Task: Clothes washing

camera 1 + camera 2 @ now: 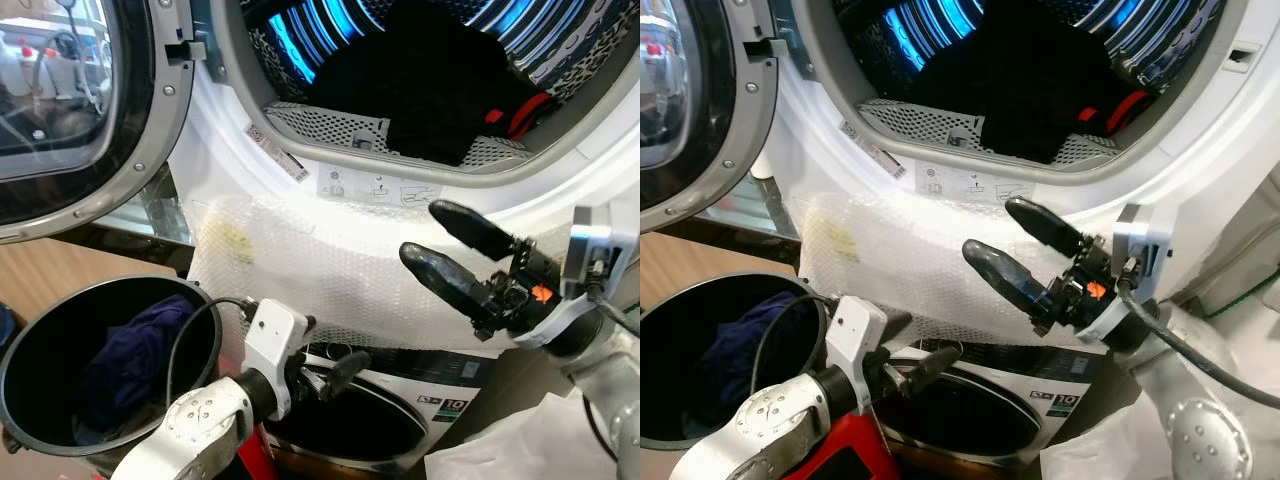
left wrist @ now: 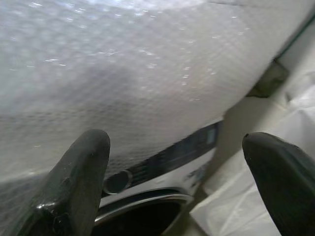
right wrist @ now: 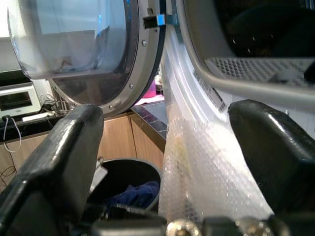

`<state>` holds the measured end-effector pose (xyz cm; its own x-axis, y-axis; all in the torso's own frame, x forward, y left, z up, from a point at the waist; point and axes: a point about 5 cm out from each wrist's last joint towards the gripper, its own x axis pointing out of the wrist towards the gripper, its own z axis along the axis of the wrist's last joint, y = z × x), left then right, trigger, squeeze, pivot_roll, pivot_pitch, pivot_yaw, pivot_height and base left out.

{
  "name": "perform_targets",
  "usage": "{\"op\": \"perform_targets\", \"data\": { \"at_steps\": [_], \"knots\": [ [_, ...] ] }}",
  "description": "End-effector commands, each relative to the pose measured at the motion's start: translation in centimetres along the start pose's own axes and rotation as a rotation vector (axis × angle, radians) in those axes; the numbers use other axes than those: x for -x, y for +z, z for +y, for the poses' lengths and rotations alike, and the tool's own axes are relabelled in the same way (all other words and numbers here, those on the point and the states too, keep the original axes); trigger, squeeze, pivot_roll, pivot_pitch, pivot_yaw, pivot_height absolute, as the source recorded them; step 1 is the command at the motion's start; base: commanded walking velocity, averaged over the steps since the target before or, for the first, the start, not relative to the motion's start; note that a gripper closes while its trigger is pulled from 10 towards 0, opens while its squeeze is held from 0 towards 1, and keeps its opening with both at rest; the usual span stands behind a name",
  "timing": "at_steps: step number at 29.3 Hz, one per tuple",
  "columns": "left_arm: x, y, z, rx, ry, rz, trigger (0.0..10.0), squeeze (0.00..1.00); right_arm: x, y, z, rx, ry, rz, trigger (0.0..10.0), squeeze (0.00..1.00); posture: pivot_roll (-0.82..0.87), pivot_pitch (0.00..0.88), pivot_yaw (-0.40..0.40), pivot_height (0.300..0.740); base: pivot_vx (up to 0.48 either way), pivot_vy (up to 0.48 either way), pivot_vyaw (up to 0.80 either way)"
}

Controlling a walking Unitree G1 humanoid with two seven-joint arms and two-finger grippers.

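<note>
The two head views look forward and down, close to the white front-loading machine's round opening (image 1: 420,150); both share the sheet of clear bubble wrap (image 1: 910,270) hanging below it and the black round bucket (image 1: 60,330) at the robot's left; the left wrist view sits very near that wrap, facing it; the right wrist view faces sideways along the machine's front toward its open glass-and-grey door (image 3: 93,54) and the bucket.

Dark clothes (image 1: 420,80) in dryer drum (image 1: 330,125); blue garment (image 1: 135,350) in black basket (image 1: 60,320).
</note>
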<state>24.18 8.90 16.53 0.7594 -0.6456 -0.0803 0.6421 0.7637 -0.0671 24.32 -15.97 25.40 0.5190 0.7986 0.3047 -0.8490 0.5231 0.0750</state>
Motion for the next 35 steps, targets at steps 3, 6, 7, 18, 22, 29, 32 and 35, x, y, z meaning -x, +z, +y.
{"op": "perform_targets", "data": {
  "at_steps": [3,6,7,18,22,29,32,35],
  "knots": [
    [-0.3,-0.4,1.1,-0.037,0.087,0.009,10.0,0.00,1.0,-1.4,0.1,-0.045,-0.095,-0.028,10.0,0.00,-0.04,0.035,-0.062,0.740,0.000,0.000,0.00],
    [-0.2,-0.8,1.7,-0.064,0.140,0.006,10.0,0.00,1.9,-3.0,0.3,-0.074,-0.133,0.013,10.0,0.00,-0.04,0.025,-0.059,0.740,0.000,0.000,0.00],
    [-0.1,-1.1,2.1,-0.073,0.182,0.006,10.0,0.00,2.6,-4.1,0.3,-0.111,-0.162,0.042,10.0,0.00,-0.04,0.019,-0.059,0.740,0.000,0.000,0.00],
    [2.0,-3.1,4.8,-0.085,0.411,0.033,10.0,0.00,4.8,-7.7,-1.0,-0.118,-0.456,0.071,10.0,0.00,-0.03,0.000,-0.056,0.740,0.000,0.000,0.00],
    [2.5,-3.4,5.2,-0.081,0.459,0.032,10.0,0.00,5.0,-8.1,-1.3,-0.118,-0.508,0.058,10.0,0.00,-0.02,0.000,-0.058,0.740,0.000,0.000,0.00],
    [4.7,-4.3,6.6,-0.083,0.589,0.040,10.0,0.00,5.7,-9.6,-2.4,-0.100,-0.660,0.032,10.0,0.00,0.01,0.000,-0.067,0.740,0.000,0.000,0.00],
    [5.9,-4.5,7.4,-0.081,0.635,0.044,10.0,0.00,5.7,-10.1,-2.5,-0.068,-0.693,0.038,10.0,0.00,0.02,0.000,-0.073,0.740,0.000,0.000,0.00],
    [7.4,-4.7,8.6,-0.091,0.706,0.057,10.0,0.00,5.6,-10.8,-2.5,-0.049,-0.706,0.065,10.0,0.00,0.04,0.000,-0.082,0.740,0.000,0.000,0.00]
  ]
}}
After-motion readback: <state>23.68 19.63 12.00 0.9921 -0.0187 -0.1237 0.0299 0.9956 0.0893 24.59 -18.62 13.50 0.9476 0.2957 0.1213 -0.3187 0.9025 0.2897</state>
